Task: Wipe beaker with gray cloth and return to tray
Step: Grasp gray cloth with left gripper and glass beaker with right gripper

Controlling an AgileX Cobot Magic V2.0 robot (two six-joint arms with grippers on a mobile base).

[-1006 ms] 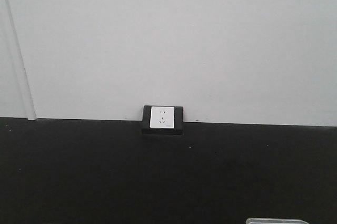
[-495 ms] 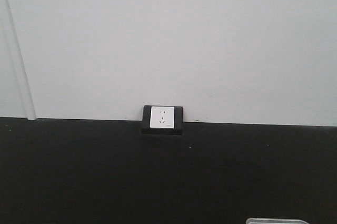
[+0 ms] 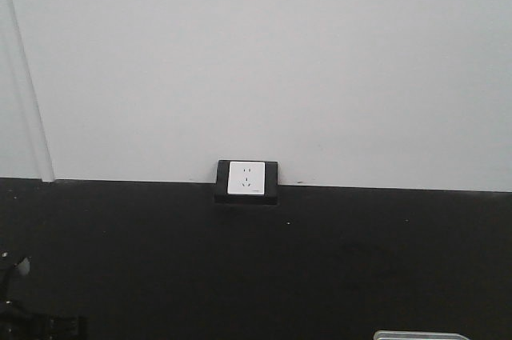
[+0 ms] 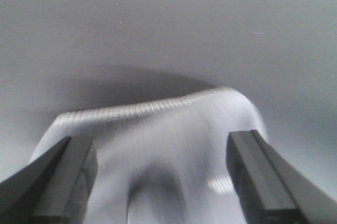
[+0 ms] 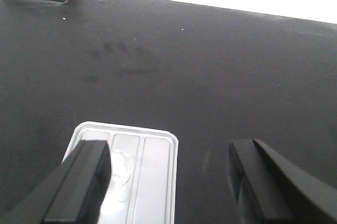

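Left gripper (image 4: 160, 145) is spread wide, its two dark fingers (image 4: 63, 182) far apart over the gray cloth (image 4: 168, 129). The cloth is motion-blurred and looks pale. Its far edge is a curved band running from just outside one finger to just outside the other, with a shadow beyond it. Whether the fingers touch the fabric cannot be told. Past that edge the surface is bare.

Right gripper (image 5: 168, 147) is also wide open and holds nothing. It hangs above the right rim of the tray (image 5: 152, 166). The beaker (image 5: 120, 165) shows only as a faint round glass outline standing in the tray's left part, partly hidden by the near finger (image 5: 84, 182). The other finger is over bare tabletop, well clear of the tray's rounded corner.

Around the tray the black tabletop (image 5: 221, 76) lies open on the far side and to the right, marked only by faint smudges (image 5: 124, 60). It ends at the white wall (image 3: 256, 60), where a socket (image 3: 246, 179) in a black housing sits on the table's back edge. In the front view only the tray's far rim (image 3: 420, 335) shows at the bottom edge, and some dark hardware (image 3: 16, 320) shows in the lower left corner.
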